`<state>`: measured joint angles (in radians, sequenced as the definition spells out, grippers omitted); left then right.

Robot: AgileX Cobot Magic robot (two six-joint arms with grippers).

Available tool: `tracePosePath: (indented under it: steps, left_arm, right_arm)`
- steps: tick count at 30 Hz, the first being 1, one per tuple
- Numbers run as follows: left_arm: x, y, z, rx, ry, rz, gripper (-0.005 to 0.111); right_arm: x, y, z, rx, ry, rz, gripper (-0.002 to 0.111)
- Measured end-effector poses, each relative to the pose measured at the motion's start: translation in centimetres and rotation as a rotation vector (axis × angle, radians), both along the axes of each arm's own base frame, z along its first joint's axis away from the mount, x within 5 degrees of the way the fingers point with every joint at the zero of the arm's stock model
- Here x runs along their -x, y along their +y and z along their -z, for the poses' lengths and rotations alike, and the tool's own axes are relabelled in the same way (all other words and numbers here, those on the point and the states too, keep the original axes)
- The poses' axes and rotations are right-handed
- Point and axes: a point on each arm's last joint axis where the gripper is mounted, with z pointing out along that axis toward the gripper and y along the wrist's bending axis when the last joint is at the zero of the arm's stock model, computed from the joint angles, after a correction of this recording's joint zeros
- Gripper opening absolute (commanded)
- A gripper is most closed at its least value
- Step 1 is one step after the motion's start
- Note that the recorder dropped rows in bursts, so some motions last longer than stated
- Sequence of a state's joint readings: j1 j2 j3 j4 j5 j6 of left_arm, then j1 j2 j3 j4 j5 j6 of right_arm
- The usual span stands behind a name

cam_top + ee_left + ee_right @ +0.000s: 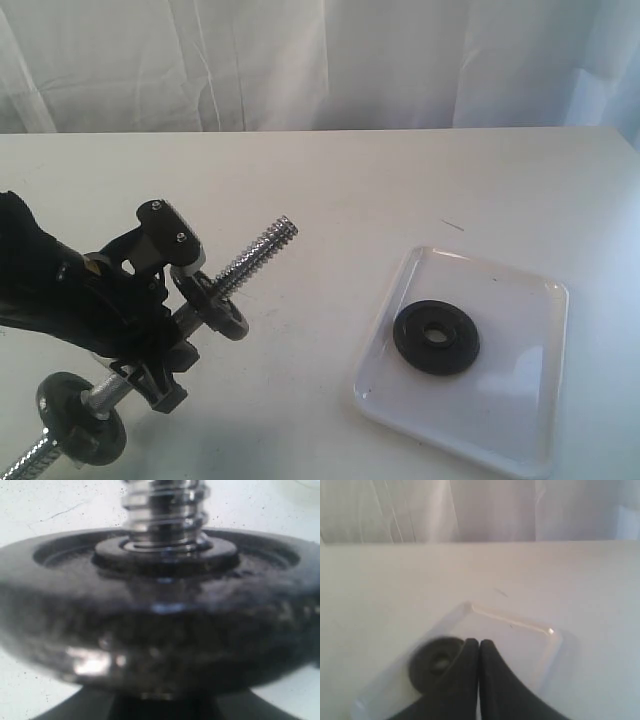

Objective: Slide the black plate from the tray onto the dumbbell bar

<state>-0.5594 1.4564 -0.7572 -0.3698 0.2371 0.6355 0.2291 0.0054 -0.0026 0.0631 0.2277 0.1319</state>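
The black plate (436,337) lies flat in the left half of the white tray (520,420) at the right of the table. My left gripper (165,330) is shut on the dumbbell bar (258,250) between its two mounted discs, holding it tilted with the bare threaded end up and to the right. In the left wrist view one mounted disc (160,630) fills the picture, the threaded bar (165,505) rises from it, and the fingers are hidden. My right gripper (479,644) is shut and empty, held up short of the tray (520,640) and pointing toward it. It is outside the exterior view.
One mounted disc (212,304) sits just past the left gripper, the other (82,418) lower near the front left corner. A white curtain (320,60) hangs behind the table's far edge. Bare tabletop (330,200) lies between bar and tray.
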Motion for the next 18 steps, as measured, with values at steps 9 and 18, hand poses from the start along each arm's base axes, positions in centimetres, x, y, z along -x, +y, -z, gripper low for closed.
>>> tracePosePath:
  steps: [9, 18]
  left_arm:
    - [0.0, 0.0, 0.0, 0.000, 0.000, 0.000, 0.000]
    - [0.0, 0.0, 0.0, 0.001, -0.004, -0.002, 0.000]
  right_arm:
    - [0.0, -0.4, -2.9, -0.784, -0.145, 0.031, 0.000]
    - [0.6, 0.0, -6.3, -0.606, -0.079, -0.002, 0.000]
